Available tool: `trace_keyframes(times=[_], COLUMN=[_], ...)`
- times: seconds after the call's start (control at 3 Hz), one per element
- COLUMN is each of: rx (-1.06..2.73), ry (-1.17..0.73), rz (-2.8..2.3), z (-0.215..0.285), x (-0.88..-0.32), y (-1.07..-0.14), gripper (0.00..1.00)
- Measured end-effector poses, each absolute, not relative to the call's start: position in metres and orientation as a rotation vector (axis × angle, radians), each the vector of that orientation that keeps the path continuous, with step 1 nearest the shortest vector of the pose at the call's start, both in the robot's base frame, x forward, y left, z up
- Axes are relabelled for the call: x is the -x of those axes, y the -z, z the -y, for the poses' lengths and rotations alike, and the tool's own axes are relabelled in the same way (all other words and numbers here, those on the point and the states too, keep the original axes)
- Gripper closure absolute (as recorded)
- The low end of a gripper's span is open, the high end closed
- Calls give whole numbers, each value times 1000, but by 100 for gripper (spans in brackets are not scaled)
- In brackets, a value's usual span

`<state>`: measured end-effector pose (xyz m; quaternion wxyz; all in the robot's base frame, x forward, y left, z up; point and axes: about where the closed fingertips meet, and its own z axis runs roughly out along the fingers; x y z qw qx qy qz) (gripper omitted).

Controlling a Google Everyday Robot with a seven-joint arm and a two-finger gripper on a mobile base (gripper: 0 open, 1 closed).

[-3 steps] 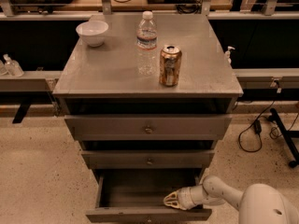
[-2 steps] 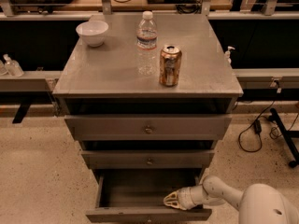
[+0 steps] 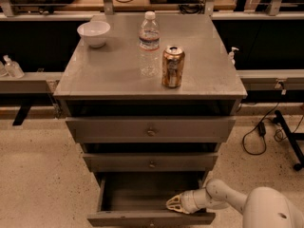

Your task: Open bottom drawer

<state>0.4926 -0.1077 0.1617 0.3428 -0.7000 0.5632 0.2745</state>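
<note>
The bottom drawer (image 3: 137,196) of the grey metal cabinet is pulled out, showing a plain grey inside. Its front panel (image 3: 149,219) lies along the lower frame edge and its knob just shows. My gripper (image 3: 174,203) reaches in from the right on a white arm (image 3: 237,203). It sits just inside the drawer, right behind the front panel at its right half. The middle drawer (image 3: 151,162) and top drawer (image 3: 151,130) above are slightly out, each with a small knob.
On the cabinet top (image 3: 109,70) stand a white bowl (image 3: 94,33), a clear water bottle (image 3: 149,42) and a tan drink can (image 3: 173,66). Black cables (image 3: 259,134) and a black stand leg (image 3: 287,139) lie on the speckled floor to the right.
</note>
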Motion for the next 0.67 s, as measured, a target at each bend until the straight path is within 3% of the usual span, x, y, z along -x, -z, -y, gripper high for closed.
trace_keyframes(times=[0.67], rx=[1819], ry=[-713], rz=[-1464], z=[108], x=[-493], y=[-162], gripper=[100])
